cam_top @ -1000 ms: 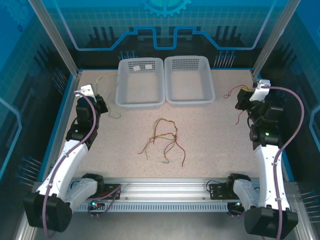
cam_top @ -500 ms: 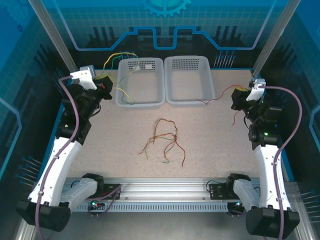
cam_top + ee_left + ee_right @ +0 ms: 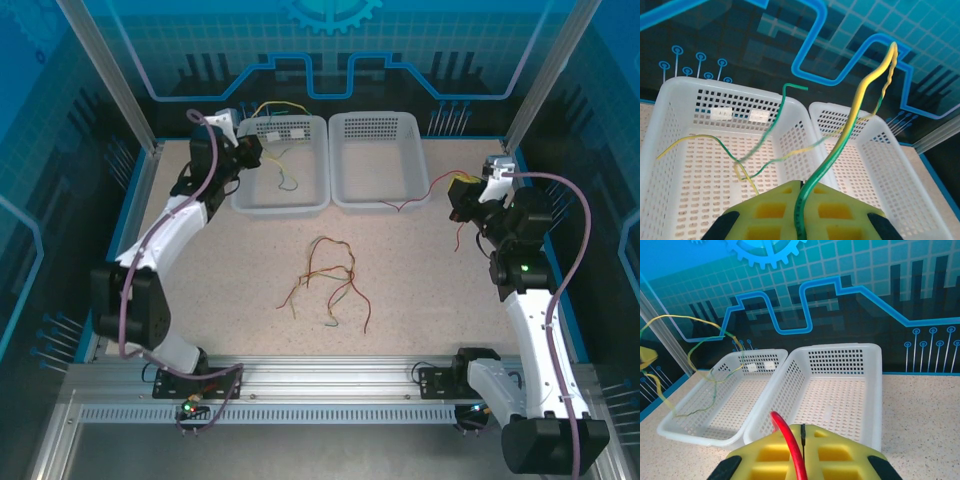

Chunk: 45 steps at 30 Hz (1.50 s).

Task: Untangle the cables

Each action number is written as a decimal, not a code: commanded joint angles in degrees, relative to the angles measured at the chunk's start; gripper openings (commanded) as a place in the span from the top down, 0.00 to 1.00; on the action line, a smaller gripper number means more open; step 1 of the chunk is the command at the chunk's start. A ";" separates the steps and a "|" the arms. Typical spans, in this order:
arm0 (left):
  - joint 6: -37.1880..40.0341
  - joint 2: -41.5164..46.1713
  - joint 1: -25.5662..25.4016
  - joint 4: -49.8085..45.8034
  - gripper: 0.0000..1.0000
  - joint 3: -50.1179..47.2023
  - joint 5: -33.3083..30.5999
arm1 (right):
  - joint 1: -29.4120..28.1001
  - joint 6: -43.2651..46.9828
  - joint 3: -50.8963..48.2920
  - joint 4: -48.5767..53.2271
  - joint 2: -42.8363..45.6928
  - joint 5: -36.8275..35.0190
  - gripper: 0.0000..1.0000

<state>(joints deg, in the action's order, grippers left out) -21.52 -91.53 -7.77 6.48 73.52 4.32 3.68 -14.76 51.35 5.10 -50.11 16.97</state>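
1. Left gripper [image 3: 248,152] is hovering at the far-left corner of the left basket [image 3: 280,208], having just swung in from well to its left. Jaws are clamping tight on the yellow and green cables [image 3: 272,108], which are dangling into it.
2. Right gripper [image 3: 462,190], well right of the left basket, is pinching the red cable [image 3: 432,188] and edging nearer.
3. So strands are getting separated, but the remaining tangle [image 3: 325,275] is still lying just in front of the left basket.
4. Cables are looking thin, wavy and springy; the basket is white perforated plastic.
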 commanded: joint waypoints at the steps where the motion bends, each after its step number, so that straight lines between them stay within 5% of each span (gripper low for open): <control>1: -0.04 -6.27 -0.48 2.65 1.00 5.59 -1.04 | -1.01 0.87 0.71 -0.15 0.46 -0.23 1.00; 15: 1.65 -28.39 -1.37 -19.10 1.00 25.57 -10.08 | -1.74 1.48 1.36 -0.44 -1.37 0.44 1.00; 24: 0.02 -34.73 -1.28 -25.83 0.79 31.66 -12.28 | -2.62 1.23 2.11 -1.24 -3.54 1.04 1.00; 31: -1.25 -38.73 -0.84 -34.34 0.75 38.28 -13.62 | -3.14 1.49 2.53 -0.62 -3.73 0.87 1.00; 45: -0.35 -25.34 -1.10 -30.30 0.52 29.88 -15.21 | -3.46 0.58 4.36 -0.44 -5.82 0.92 1.00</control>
<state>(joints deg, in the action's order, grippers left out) -22.52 -122.85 -9.06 -24.16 103.85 -9.26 1.06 -13.96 53.30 5.10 -55.37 17.19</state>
